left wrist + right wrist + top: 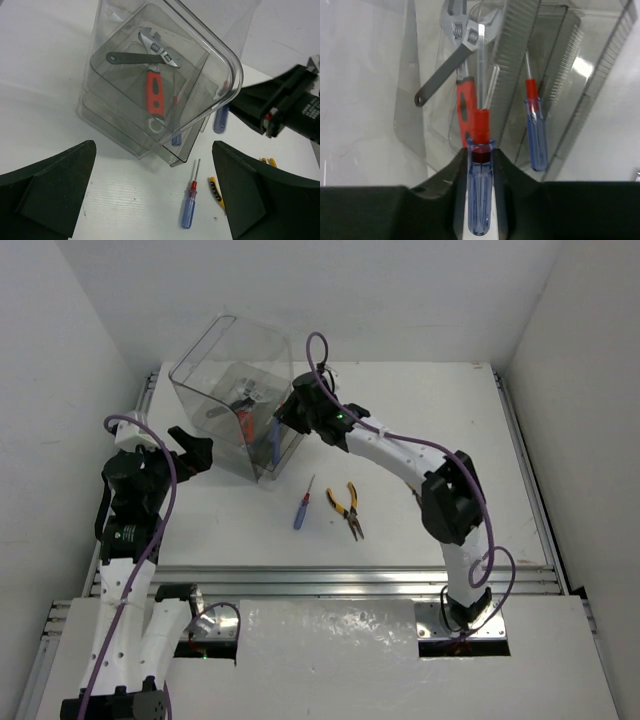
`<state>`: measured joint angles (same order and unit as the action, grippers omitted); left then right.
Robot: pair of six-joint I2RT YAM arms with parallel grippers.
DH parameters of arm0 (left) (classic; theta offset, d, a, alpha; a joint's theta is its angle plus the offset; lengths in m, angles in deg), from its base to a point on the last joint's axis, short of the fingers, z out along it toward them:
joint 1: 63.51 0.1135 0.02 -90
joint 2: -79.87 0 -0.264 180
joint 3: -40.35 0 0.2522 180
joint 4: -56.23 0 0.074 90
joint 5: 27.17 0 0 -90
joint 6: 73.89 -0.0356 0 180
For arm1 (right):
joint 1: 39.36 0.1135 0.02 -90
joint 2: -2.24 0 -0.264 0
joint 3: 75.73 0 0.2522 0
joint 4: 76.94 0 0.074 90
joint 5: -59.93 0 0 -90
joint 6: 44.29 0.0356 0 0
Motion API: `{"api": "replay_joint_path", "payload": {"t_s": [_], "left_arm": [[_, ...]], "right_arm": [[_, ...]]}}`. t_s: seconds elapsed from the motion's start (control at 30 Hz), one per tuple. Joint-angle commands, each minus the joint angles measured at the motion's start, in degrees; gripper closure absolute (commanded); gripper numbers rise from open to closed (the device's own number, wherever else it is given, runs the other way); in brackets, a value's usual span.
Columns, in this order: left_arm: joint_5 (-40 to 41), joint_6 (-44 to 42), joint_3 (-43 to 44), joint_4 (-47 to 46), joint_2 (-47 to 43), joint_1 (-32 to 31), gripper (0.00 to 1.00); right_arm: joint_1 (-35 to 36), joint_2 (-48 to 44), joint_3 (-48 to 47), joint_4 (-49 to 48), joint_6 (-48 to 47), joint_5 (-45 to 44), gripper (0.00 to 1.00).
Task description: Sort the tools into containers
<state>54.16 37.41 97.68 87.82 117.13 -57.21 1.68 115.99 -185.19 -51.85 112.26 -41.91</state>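
Your left gripper (192,450): jaws wide, empty, at eight o'clock of smoky clear plastic box (215,350). Blue-handled screwdriver (301,508) and yellow-handled pliers (346,510) lie loose on table (450,440), five o'clock of box. Your right gripper (480,165), arm stretched forward, clamps second blue screwdriver with red collar (480,200); shaft points twelve o'clock, into box mouth. Red-handled adjustable wrench (465,107) already inside, beyond tip.

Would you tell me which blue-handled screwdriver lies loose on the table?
The screwdriver beside the yellow pliers; the others are in the right pincer and inside the box.

wrench (156,92) in box (215,350), pliers (347,508) right of screwdriver (301,508)
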Motion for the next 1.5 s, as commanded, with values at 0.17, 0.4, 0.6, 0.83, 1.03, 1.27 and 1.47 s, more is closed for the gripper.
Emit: {"api": "replay_joint_path", "payload": {"t_s": [0.17, 0.4, 0.6, 0.83, 1.03, 1.27, 1.47], "left_arm": [[0.76, -0.73, 1.78, -2.00, -0.78, -0.06, 0.00], [0.67, -0.73, 1.95, -2.00, -1.22, -0.06, 0.00], [0.76, -0.65, 1.87, -2.00, -1.05, 0.02, 0.00], [0.76, -0.73, 1.87, -1.92, -0.87, 0.02, 0.00], [0.76, -0.65, 1.96, -1.83, -0.78, 0.02, 0.00], [0.58, -0.82, 1.87, -1.83, -0.78, -0.07, 0.00], [0.32, -0.82, 1.95, -1.83, -0.69, -0.06, 0.00]], "right_arm": [[-1.05, 9.03, -13.55, 9.58, 3.16, -0.21, 0.21], [1.49, -3.00, 4.08, 7.29, -5.79, -6.60, 0.19], [9.05, -8.90, 17.90, 8.53, -7.93, -19.71, 0.19], [14.42, -4.95, 18.97, 11.07, -5.11, -23.85, 0.23], [14.51, 0.93, 18.80, 9.06, -3.44, -19.90, 0.38], [13.98, 5.51, 18.35, 9.67, -0.72, -16.82, 0.53], [13.55, -5.96, 29.68, 1.43, 0.61, -17.08, 1.00]]}}
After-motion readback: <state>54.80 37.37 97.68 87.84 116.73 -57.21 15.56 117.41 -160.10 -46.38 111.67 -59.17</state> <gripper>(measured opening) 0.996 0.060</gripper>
